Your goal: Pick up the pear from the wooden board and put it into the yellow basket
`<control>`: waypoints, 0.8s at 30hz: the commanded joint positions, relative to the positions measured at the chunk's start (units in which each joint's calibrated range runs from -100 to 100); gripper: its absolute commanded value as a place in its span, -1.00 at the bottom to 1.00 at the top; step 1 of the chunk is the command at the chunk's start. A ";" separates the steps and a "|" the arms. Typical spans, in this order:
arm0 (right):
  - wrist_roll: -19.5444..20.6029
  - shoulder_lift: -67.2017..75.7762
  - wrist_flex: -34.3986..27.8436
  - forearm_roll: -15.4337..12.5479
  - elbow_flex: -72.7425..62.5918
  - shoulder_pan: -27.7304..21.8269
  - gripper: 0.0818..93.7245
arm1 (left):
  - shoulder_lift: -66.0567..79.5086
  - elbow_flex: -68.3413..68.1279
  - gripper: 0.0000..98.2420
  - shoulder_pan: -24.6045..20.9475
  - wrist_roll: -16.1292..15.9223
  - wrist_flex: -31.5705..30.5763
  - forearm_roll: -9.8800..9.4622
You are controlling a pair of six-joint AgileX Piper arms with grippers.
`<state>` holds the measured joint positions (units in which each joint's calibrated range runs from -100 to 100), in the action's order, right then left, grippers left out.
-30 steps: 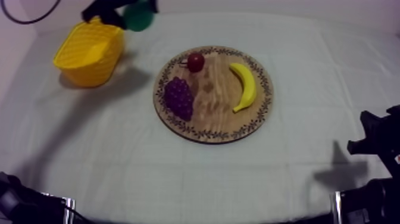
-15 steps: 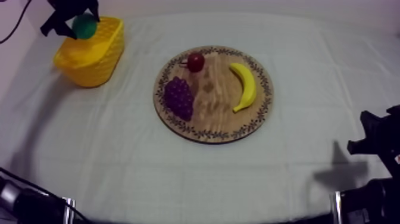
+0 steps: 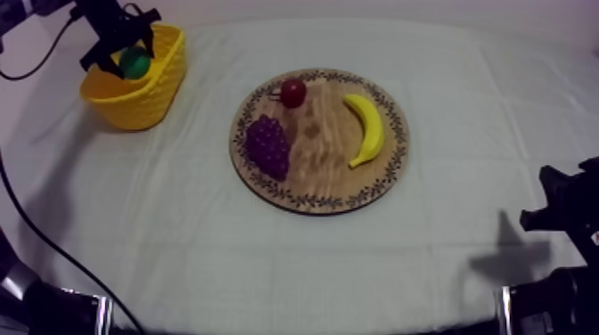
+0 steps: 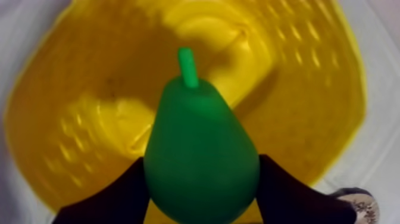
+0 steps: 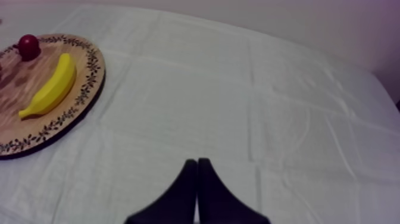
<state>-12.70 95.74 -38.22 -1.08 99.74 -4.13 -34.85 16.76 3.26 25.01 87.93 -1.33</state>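
My left gripper (image 3: 132, 55) hangs over the yellow basket (image 3: 159, 93) at the table's far left, shut on the green pear (image 3: 135, 62). The left wrist view looks straight down: the pear (image 4: 199, 155) sits between my black fingers (image 4: 116, 199), its stem pointing away, above the basket's inside (image 4: 83, 89). The round wooden board (image 3: 312, 156) lies mid-table with a banana (image 3: 367, 129), a bunch of grapes (image 3: 267, 147) and a small red fruit (image 3: 293, 92). My right gripper (image 5: 197, 173) rests shut over bare cloth, low at the table's right side (image 3: 570, 214).
The board (image 5: 59, 128) with the banana (image 5: 50, 89) and the small red fruit (image 5: 28, 46) lies well off from my right fingers. Bare cloth stretches between the basket and the board and across the near half of the table.
My left gripper carried the pear leftward from beside the basket's far right corner to above the basket, then lowered it a little into the opening. The right arm has stayed still.
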 commanded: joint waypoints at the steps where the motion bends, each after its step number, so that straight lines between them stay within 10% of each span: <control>1: -0.02 0.02 0.00 -0.02 0.04 0.00 -0.99 | -1.87 -0.57 0.26 -0.27 -0.62 -1.30 0.42; 16: -0.02 0.02 0.00 -0.02 0.04 0.00 -0.99 | -0.47 -5.87 0.53 -1.11 -3.55 -6.78 1.74; 24: -0.02 0.02 0.00 -0.02 0.04 0.00 -0.99 | 18.32 -15.21 -0.59 0.54 -5.72 -10.88 1.20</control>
<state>-12.70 95.74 -38.22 -1.08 99.74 -4.13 -24.42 4.02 3.45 19.58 77.77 0.00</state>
